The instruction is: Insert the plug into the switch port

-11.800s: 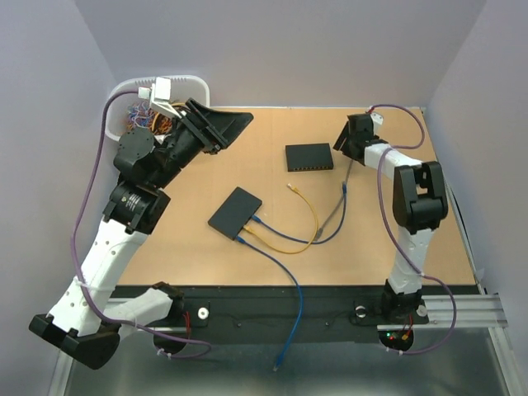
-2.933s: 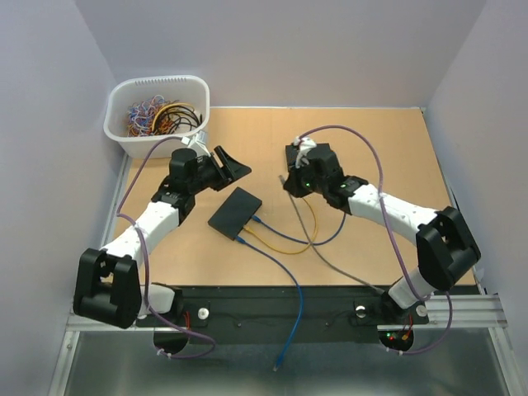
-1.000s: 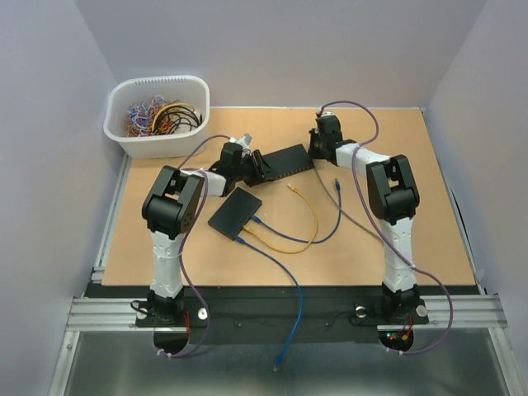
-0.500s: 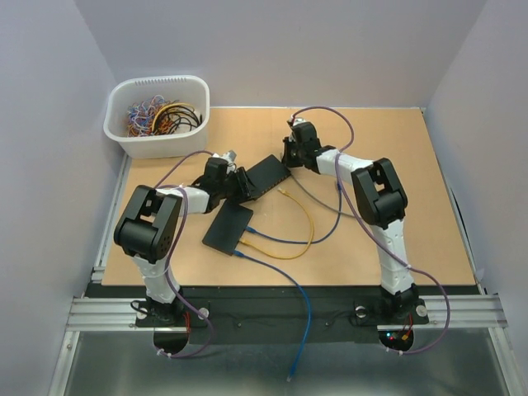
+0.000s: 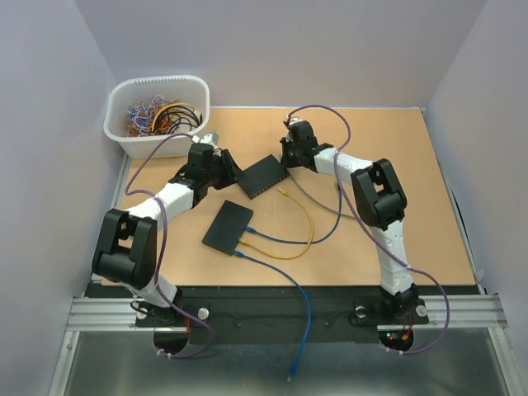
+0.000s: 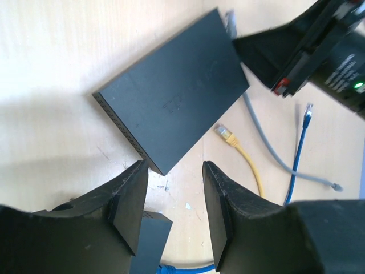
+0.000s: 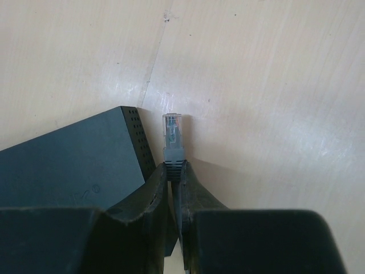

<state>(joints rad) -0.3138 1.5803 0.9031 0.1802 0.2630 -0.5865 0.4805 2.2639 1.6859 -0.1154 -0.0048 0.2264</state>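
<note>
Top view: network switch (image 5: 264, 175), black, lying askew on the tabletop (image 5: 396, 148) at centre frame. The left claw (image 5: 232, 172) is at its left end and the right claw (image 5: 286, 158) at its upper right corner. A second switch (image 5: 229, 227), already cabled, sits apart at lower left. Left wrist view: left claw half open and gripping nothing, with the switch's near corner just beyond the gap between its fingers. A loose yellow patch lead (image 6: 224, 133) lies beside the switch's lower edge. Right wrist view: right claw pinched shut on the grey boot of the plug (image 7: 173, 134), which points up-frame alongside the switch's perforated side wall; no port shows here. Hazards, as judged: the plug points along a vented wall, not into a socket, so a forward push would likely miss or catch the corner. The switch is unclamped, so contact could skate or spin it. The narrow hold on the boot may let the plug twist off-axis.
</note>
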